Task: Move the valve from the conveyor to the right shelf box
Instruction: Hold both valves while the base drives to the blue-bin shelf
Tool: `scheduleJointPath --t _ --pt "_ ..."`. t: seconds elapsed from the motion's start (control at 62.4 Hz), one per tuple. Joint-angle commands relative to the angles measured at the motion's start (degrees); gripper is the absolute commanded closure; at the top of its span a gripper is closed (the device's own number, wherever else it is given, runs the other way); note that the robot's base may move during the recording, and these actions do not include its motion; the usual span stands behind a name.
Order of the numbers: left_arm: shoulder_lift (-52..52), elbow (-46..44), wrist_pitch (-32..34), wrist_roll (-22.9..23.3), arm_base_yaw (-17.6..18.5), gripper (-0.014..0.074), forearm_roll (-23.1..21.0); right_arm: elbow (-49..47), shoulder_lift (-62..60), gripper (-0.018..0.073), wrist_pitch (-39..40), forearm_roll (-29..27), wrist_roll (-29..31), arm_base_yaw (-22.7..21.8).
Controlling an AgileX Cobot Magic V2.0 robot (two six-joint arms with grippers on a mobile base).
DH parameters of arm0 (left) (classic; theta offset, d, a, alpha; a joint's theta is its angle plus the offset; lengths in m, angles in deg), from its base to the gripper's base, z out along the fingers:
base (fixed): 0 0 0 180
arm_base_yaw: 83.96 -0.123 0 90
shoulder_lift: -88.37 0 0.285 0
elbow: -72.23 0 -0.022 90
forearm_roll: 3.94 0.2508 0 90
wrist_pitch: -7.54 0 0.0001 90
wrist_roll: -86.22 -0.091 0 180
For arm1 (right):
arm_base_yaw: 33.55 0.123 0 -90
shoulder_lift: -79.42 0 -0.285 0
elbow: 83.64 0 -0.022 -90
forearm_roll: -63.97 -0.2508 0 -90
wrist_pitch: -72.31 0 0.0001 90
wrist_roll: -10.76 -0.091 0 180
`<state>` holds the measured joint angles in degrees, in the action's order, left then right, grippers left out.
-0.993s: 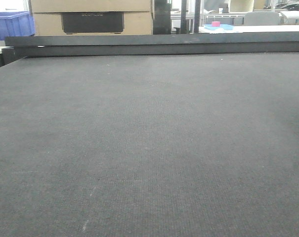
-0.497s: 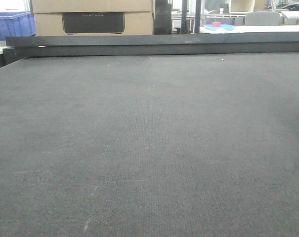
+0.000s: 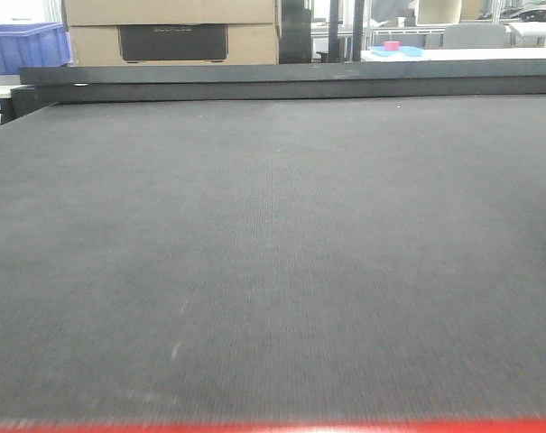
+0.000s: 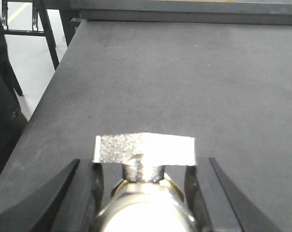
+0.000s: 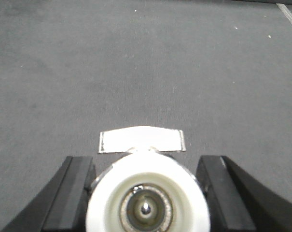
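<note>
Over conveyor: L gripper clenched on valve; R gripper grasping 2nd valve.

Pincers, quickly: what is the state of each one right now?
Left pincer: closed on the metal valve.
Right pincer: closed on the white-faced valve.

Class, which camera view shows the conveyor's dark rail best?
The exterior front-facing view: the rail spans the full width. The left wrist view catches a strip at its top; the right wrist view, hardly any.
</note>
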<state>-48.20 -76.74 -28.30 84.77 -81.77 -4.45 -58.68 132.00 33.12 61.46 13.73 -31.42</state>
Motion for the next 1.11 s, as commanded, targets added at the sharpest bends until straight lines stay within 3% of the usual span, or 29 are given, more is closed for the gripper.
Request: scheduleJointPath --t 0.0,1.089 --pt "-0.57 -0.34 2.34 -0.09 -0.21 0.0708 -0.45 -0.63 -0.67 0.0723 4.11 0.28 0.05 -0.22" --pt "-0.57 -0.34 2.34 -0.09 -0.21 0.0708 -0.45 -0.63 -0.95 0.0723 4.11 0.28 0.05 -0.22"
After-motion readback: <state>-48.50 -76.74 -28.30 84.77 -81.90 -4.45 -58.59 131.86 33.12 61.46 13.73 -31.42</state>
